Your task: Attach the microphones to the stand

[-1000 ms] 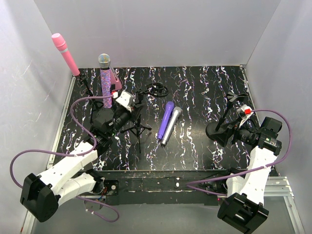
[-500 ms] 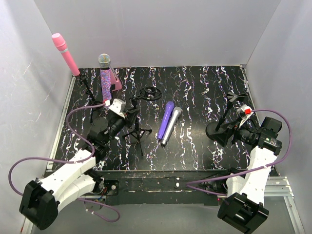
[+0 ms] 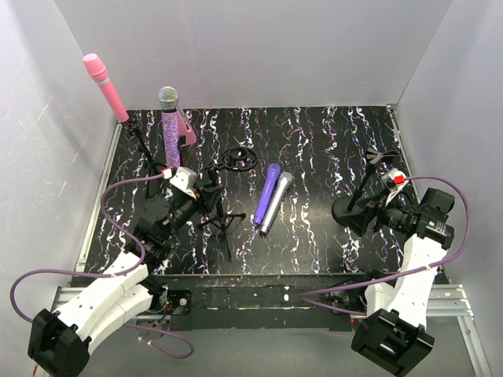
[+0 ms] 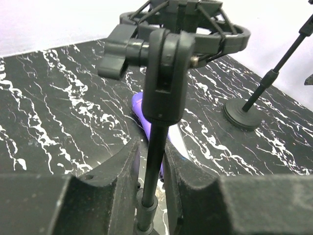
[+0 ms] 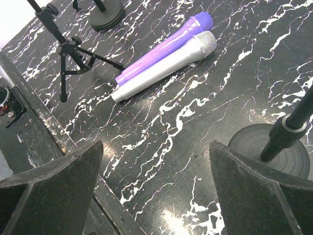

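Observation:
The plain purple microphone (image 3: pixel 266 192) and the silver-grey microphone (image 3: pixel 277 203) lie side by side mid-table, also in the right wrist view, purple (image 5: pixel 166 46) and silver (image 5: pixel 164 66). The plain pink microphone (image 3: pixel 104 86) and the glittery purple microphone (image 3: pixel 170 129) stand clipped in stands at the back left. My left gripper (image 3: pixel 211 196) (image 4: pixel 151 152) is opening around the pole (image 4: pixel 155 147) of a black tripod stand, below its empty shock-mount ring (image 3: pixel 238 157) (image 4: pixel 186 29). My right gripper (image 3: pixel 351 214) (image 5: pixel 156 176) is open and empty, well above the table.
A round-base stand (image 3: pixel 369 179) with an empty clip stands right beside my right gripper; its base (image 5: pixel 264 144) shows by the right finger. A pink wedge block (image 3: pixel 187 132) sits behind the glittery microphone. White walls enclose three sides.
My left gripper has drawn back toward the near edge and slightly left, carrying the tripod stand with it. The right arm has not moved.

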Robot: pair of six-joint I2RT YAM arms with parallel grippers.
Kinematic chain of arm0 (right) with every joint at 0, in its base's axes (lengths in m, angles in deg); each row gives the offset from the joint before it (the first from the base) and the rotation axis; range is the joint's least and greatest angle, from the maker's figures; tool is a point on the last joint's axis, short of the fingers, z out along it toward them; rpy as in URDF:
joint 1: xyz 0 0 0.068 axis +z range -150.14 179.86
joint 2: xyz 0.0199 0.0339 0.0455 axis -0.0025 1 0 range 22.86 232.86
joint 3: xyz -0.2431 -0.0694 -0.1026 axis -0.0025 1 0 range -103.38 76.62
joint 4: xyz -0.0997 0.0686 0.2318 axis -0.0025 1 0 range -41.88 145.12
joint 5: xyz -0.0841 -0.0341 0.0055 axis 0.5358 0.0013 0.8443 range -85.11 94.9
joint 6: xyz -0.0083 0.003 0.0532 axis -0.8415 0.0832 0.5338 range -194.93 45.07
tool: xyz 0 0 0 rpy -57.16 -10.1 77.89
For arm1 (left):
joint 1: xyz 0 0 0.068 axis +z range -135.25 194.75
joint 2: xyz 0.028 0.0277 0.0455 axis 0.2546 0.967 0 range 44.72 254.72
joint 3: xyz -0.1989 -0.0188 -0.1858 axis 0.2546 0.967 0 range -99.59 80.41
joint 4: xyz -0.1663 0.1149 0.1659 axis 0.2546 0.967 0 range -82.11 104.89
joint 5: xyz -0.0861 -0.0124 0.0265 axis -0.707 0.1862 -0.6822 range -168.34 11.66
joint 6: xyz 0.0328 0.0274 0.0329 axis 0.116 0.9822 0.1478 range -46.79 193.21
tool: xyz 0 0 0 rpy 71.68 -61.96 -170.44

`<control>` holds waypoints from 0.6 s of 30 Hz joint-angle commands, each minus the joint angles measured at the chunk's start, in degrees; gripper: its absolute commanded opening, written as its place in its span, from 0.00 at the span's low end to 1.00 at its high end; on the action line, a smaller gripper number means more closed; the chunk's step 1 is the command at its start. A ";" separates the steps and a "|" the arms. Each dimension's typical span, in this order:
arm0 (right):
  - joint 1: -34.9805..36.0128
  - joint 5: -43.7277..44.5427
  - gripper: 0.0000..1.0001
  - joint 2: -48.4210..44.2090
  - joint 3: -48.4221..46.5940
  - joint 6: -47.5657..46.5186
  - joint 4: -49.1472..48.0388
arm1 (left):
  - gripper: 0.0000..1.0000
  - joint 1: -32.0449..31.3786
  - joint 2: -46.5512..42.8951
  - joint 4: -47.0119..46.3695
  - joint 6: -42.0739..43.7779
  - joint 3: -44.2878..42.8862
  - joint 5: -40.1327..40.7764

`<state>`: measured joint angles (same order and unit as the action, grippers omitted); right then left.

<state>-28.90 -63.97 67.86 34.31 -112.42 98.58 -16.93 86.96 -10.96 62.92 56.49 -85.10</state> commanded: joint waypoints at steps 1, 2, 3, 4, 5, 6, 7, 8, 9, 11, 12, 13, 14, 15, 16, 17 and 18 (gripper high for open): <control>0.10 -1.80 0.96 -0.26 -0.50 -0.65 -0.01 | 0.26 0.04 -1.37 4.34 -1.58 -1.21 -0.53; 0.10 -1.80 0.96 -0.26 -0.50 -0.74 -0.01 | 0.27 0.04 -1.46 4.70 -1.67 -1.30 -0.53; 0.10 -1.80 0.96 -0.34 -0.50 -0.74 -0.01 | 0.28 0.04 -1.63 5.14 -1.84 -1.30 -0.44; 0.10 -1.80 0.96 -0.26 -0.50 -0.74 -0.01 | 0.29 0.04 -1.81 5.40 -1.93 -1.39 -0.44; 0.10 -1.89 0.96 -0.43 -0.50 -0.74 -0.01 | 0.30 0.04 -1.98 5.75 -2.11 -1.39 -0.53; 0.10 -1.89 0.96 -0.43 -0.50 -0.74 0.08 | 0.32 0.04 -2.16 6.02 -2.20 -1.56 -0.44; 0.10 -1.80 0.96 -0.43 -0.50 -0.74 -0.01 | 0.34 0.04 -2.33 6.37 -2.28 -1.57 -0.36; 0.10 -1.80 0.96 -0.43 -0.50 -0.74 0.08 | 0.36 0.04 -2.51 6.72 -2.37 -1.74 -0.18; 0.10 -1.80 0.96 -0.34 -0.50 -0.74 0.08 | 0.39 0.04 -2.77 7.24 -2.46 -1.83 -0.18; 0.10 -1.89 0.96 -0.43 -0.50 -0.82 -0.01 | 0.43 0.04 -3.39 8.74 -2.64 -2.44 0.09; 0.10 -1.89 0.96 -0.43 -0.50 -0.91 0.08 | 0.46 0.04 -3.65 9.53 -2.81 -2.71 0.17; 0.19 -1.89 0.96 -0.34 -0.50 -0.91 0.08 | 0.48 0.04 -4.09 10.41 -2.99 -3.14 0.09; 0.10 -1.89 0.96 -0.34 -0.50 -0.83 0.08 | 0.52 0.04 -4.44 11.55 -3.25 -3.50 0.09; 0.10 -1.89 0.96 -0.43 -0.50 -0.91 0.17 | 0.54 0.04 -4.88 12.51 -3.51 -3.93 -0.09; 0.19 -1.89 0.96 -0.43 -0.50 -0.91 0.17 | 0.58 0.04 -5.32 13.74 -3.78 -4.72 -0.18; 0.10 -1.89 0.96 -0.52 -0.59 -0.91 0.17 | 0.61 -0.05 -5.76 15.23 -4.04 -5.25 -0.35; 0.10 -1.98 0.96 -0.52 -0.59 -0.91 0.26 | 0.65 0.04 -6.29 16.38 -4.30 -5.87 -0.70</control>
<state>-28.90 -64.32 67.86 34.31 -112.51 98.60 -16.93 83.04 0.25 59.80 54.69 -85.41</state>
